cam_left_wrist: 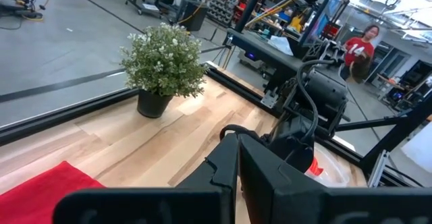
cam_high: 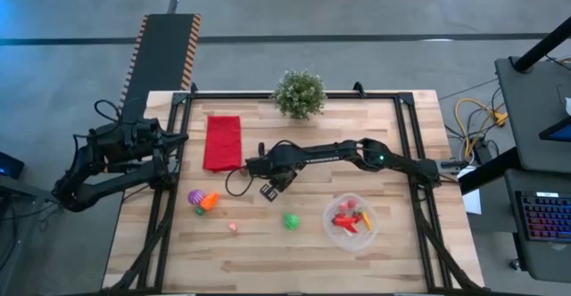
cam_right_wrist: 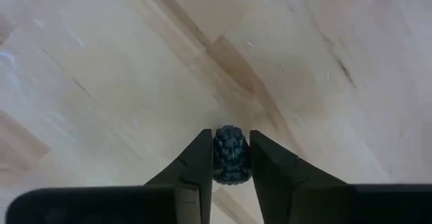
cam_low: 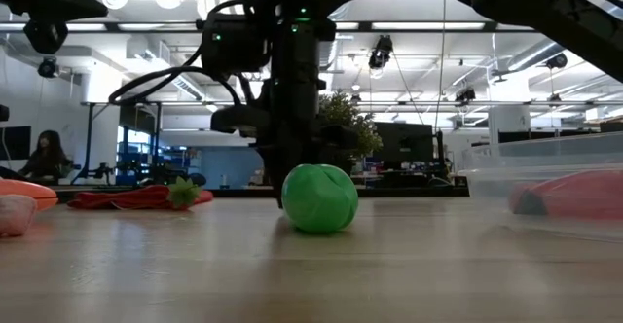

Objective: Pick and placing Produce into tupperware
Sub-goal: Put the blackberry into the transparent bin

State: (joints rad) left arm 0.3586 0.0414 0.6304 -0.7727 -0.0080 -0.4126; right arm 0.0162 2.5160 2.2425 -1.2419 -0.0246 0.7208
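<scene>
My right gripper [cam_high: 270, 189] points down at mid-table, shut on a small dark bumpy produce piece [cam_right_wrist: 229, 155]. A green ball-like produce piece [cam_high: 291, 220] rests on the wood just nearer than the gripper and hides the fingertips in the low view [cam_low: 319, 197]. The clear round tupperware [cam_high: 330, 232] stands to the right with red, orange and green pieces inside. Purple [cam_high: 195, 196], orange [cam_high: 209, 201] and pink [cam_high: 233, 226] pieces lie to the left. My left gripper [cam_left_wrist: 237, 183] is shut, holds nothing and waits raised at the table's left edge. My right gripper pinches the dark bumpy piece by its two opposite sides [cam_right_wrist: 219, 158] between its two fingers. The fingers come from above, pointing down. The piece sits upright between them, low at the tabletop; I cannot tell whether it still rests on the wood.
A red folded cloth [cam_high: 222, 142] lies at the far left. A green potted plant [cam_high: 299, 94] stands at the far edge. A black frame [cam_high: 406, 127] runs around the table. Bare wood lies between the green ball and the tupperware.
</scene>
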